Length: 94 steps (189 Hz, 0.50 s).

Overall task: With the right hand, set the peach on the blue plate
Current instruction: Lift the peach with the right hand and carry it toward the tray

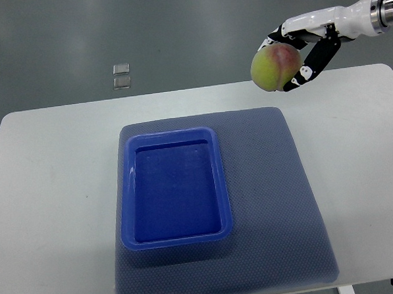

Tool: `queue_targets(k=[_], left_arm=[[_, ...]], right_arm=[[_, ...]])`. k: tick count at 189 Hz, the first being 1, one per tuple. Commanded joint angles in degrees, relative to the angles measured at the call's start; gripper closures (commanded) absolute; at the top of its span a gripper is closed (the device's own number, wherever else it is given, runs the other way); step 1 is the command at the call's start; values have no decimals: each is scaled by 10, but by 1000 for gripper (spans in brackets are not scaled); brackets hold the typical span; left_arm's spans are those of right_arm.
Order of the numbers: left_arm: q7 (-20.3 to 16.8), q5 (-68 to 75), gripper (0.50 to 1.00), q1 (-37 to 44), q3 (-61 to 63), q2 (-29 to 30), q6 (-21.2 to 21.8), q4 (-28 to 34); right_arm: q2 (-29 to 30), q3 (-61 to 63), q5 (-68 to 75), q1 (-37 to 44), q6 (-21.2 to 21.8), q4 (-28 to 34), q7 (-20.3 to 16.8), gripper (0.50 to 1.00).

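My right hand [296,56] comes in from the upper right and is shut on a yellow-green peach [273,67] with a red blush. It holds the peach in the air above the far right part of the table, up and to the right of the blue plate [128,190]. The blue plate is a rectangular tray with nothing in it. It lies on the left part of a grey-blue mat [278,202]. The left arm does not show.
The white table [47,194] carries the mat in its middle. Two small clear squares [121,76] lie on the grey floor beyond the table's far edge.
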Motion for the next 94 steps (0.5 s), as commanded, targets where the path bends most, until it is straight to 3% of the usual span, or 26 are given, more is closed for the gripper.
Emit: queue_targets(k=[1,13,14,40,50,51,59,69,70,72,94], left_arm=[[0,0,500,1,-1,0,0,0],[0,0,500,1,-1,0,0,0],[0,0,500,1,-1,0,0,0],[0,0,500,1,-2,0,0,0],[0,0,500,1,-2,0,0,0],[0,0,500,1,-2,0,0,0],[0,0,500,1,-2,0,0,0],[0,0,500,1,-2,0,0,0],[0,0,500,1,-1,0,0,0],[0,0,500,1,-1,0,0,0],[0,0,500,1,-1,0,0,0]], right_arm=[[39,-3,2,2,-12,-4,2,967],[46,-3,2,2,-14,-5,2,967],[81,-7,8,2,-27,-14,2,967],[189,-32,23,-4,-57,-73,1,955],[189,-32,23,-4,-58,-73,1,955],[237,-34,23,-13,-63,-110,1,940],[274,-34,24,-29,-63,-139,1,936],[274,-34,24,-29,-63,-139,1,936],[315,-33,23,-48,-64,-169,1,936],[325,-33,23,-53,-64,-176,1,936],[377,-33,20,-78,-67,-208,1,934]])
